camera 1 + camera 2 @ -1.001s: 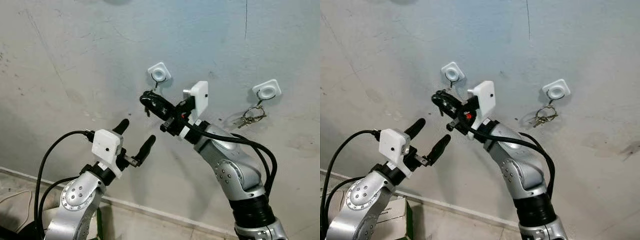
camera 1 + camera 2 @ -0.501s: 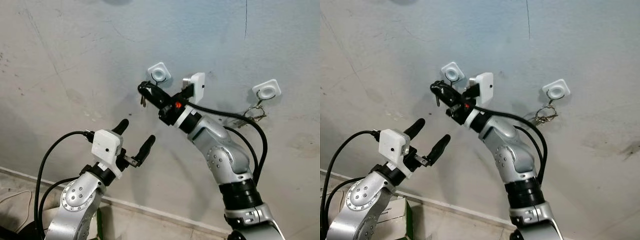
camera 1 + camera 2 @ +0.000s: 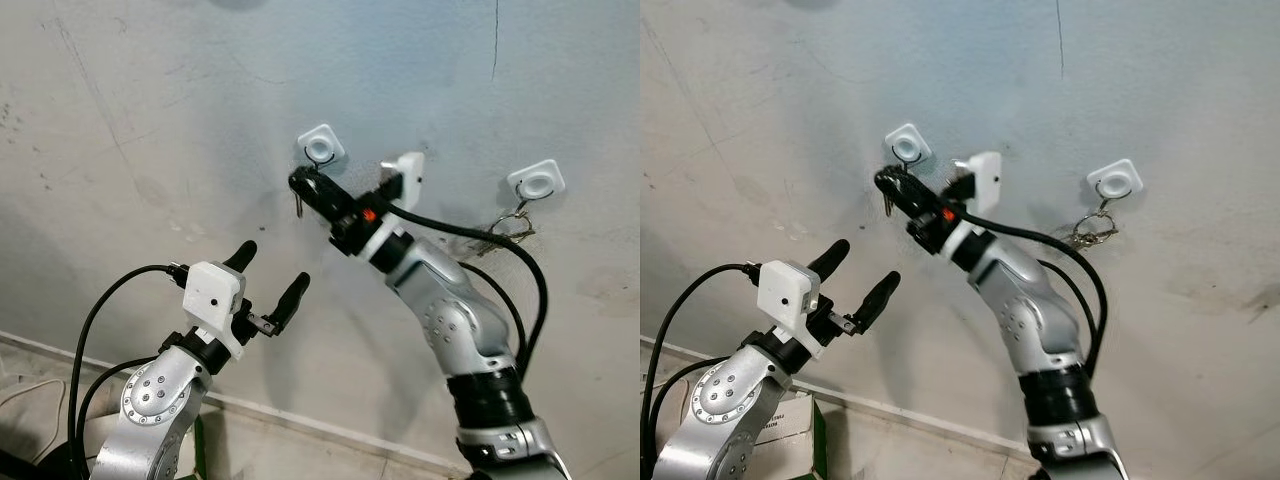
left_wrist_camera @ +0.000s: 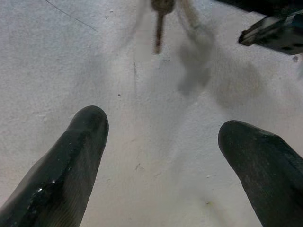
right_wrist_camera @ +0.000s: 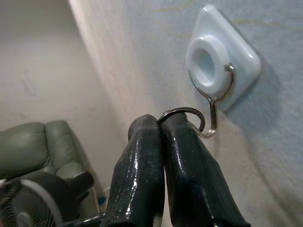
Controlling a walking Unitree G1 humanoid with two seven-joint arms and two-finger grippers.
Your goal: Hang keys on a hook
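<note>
The right pincer [image 3: 303,184], clamped together on the ring of the keys [image 3: 298,203], holds that ring [image 5: 182,113] right at the tip of the wire hook [image 5: 214,111] under the white wall mount [image 3: 320,147], with one key dangling below. The ring does not look threaded yet, so letting go now would likely drop the keys. The left pincer [image 3: 270,277] waits lower down, its fingers spread apart on nothing.

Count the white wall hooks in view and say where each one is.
2. One hook is on the wall just above the right hand, which pinches a key ring at it. The other hook, farther to the robot's right, already carries keys.
</note>
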